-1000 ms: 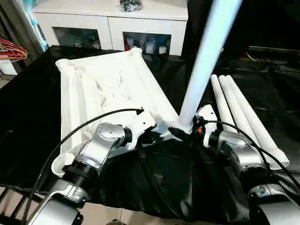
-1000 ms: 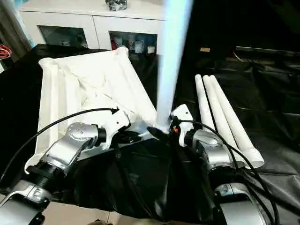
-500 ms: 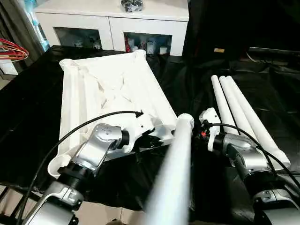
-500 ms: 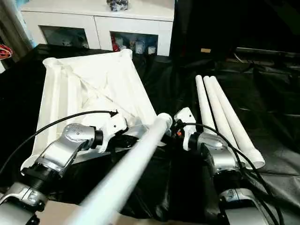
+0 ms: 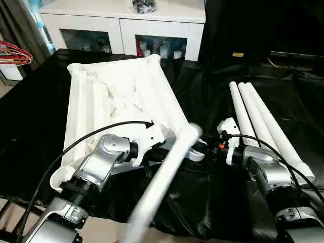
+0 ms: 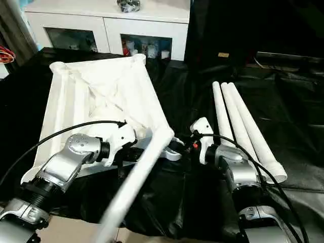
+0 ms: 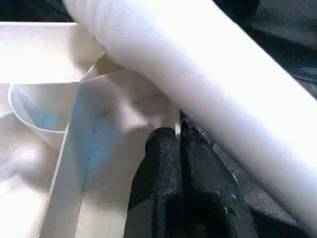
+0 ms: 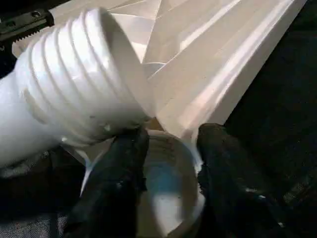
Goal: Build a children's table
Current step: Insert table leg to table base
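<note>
Toppled from upright a second ago, the loose white leg [image 5: 167, 174] now slants across the near corner socket [image 8: 168, 191] of the upside-down tabletop [image 5: 119, 98] on the black-draped work surface [image 5: 30, 126], threaded end by the socket and far end blurred and cut off at the lower frame edge. Left gripper [image 7: 179, 136] is pinched shut against the tabletop's edge rib; right gripper [image 8: 171, 148] straddles the socket rim, fingers [image 8: 124, 163] apart, grasp unclear. Three spare legs [image 5: 263, 126] lie side by side to the right, pointing away; no writing is legible.
</note>
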### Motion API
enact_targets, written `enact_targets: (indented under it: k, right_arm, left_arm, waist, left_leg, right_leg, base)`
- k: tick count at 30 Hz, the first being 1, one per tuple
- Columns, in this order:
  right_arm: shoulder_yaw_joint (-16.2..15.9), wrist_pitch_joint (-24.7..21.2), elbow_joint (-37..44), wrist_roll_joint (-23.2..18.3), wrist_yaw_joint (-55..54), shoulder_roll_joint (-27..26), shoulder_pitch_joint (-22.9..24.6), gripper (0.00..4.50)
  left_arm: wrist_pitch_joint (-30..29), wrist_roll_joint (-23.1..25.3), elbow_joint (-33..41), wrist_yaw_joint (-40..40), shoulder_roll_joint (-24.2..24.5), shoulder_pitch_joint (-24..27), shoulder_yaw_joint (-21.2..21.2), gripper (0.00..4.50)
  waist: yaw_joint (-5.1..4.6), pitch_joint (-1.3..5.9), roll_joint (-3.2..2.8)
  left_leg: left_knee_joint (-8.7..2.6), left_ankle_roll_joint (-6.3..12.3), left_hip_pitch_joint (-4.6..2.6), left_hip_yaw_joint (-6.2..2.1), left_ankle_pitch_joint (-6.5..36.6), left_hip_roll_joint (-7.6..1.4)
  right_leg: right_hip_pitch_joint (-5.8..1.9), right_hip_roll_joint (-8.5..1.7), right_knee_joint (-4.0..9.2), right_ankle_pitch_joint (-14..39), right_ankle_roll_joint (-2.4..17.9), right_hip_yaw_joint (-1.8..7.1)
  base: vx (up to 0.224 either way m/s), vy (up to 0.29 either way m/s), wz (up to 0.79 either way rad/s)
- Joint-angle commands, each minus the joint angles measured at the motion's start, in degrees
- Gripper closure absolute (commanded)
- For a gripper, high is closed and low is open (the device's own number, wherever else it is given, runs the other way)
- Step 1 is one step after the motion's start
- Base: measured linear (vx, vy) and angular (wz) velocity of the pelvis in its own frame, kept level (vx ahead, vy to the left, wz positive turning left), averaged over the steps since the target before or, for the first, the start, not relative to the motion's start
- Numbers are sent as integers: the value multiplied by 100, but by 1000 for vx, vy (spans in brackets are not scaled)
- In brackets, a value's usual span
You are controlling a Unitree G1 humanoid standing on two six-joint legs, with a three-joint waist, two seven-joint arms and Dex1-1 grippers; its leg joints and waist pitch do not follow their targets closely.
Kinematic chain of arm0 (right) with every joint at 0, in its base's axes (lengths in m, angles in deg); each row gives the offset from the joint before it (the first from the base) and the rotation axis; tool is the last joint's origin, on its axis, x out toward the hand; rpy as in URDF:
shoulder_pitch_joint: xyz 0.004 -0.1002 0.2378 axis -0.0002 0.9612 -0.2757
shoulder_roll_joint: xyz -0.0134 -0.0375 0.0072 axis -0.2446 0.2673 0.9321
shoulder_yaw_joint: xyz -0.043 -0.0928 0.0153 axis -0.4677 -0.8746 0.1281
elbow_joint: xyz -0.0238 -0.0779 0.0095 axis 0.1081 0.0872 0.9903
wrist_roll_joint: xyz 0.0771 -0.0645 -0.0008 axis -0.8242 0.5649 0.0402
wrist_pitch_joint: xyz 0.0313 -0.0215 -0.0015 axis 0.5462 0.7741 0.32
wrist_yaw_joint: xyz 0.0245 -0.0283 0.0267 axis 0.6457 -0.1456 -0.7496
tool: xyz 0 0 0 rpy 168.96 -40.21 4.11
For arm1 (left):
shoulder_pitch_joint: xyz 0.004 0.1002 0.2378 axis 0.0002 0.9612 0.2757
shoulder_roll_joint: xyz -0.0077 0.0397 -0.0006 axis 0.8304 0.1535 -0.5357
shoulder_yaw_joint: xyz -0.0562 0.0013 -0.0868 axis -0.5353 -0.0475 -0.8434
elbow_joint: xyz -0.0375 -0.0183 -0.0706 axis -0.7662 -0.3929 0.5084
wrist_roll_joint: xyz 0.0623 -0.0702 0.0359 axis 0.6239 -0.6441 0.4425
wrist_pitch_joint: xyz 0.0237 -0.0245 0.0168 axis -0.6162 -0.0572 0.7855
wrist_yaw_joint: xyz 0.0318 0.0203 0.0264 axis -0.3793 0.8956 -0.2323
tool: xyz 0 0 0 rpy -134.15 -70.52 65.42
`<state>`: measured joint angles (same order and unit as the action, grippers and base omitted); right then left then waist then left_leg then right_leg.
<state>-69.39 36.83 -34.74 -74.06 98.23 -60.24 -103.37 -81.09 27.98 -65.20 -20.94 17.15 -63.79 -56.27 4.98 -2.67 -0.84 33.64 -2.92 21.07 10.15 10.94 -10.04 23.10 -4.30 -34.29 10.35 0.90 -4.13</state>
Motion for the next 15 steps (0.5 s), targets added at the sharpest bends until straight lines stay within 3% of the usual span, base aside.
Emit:
enact_targets:
  k: [1,10,15]
  right_arm:
    - [-261,-118,36,118,143,-117,137,301]
    - [-158,150,-341,400,-630,-145,-41,322]
    - [51,224,-553,374,-1048,-143,-233,289]
  left_arm:
    - [6,-52,194,-85,-98,-7,176,450]
    - [3,-27,169,-58,-95,-6,189,450]
    - [-9,-15,157,-72,-98,-15,191,450]
  waist:
    - [-4,370,42]
    - [-29,343,39]
    - [-105,327,29]
  left_leg:
    - [-346,538,-39,-75,673,-332]
    - [-368,392,-43,-83,917,-319]
    - [-388,279,-59,-98,1180,-317]
  right_leg:
    - [-334,-436,326,623,1542,276]
    - [-323,-448,377,1040,1454,281]
    - [-305,-448,437,1546,1312,281]
  base:
    - [0,0,0]
    - [0,0,0]
    - [0,0,0]
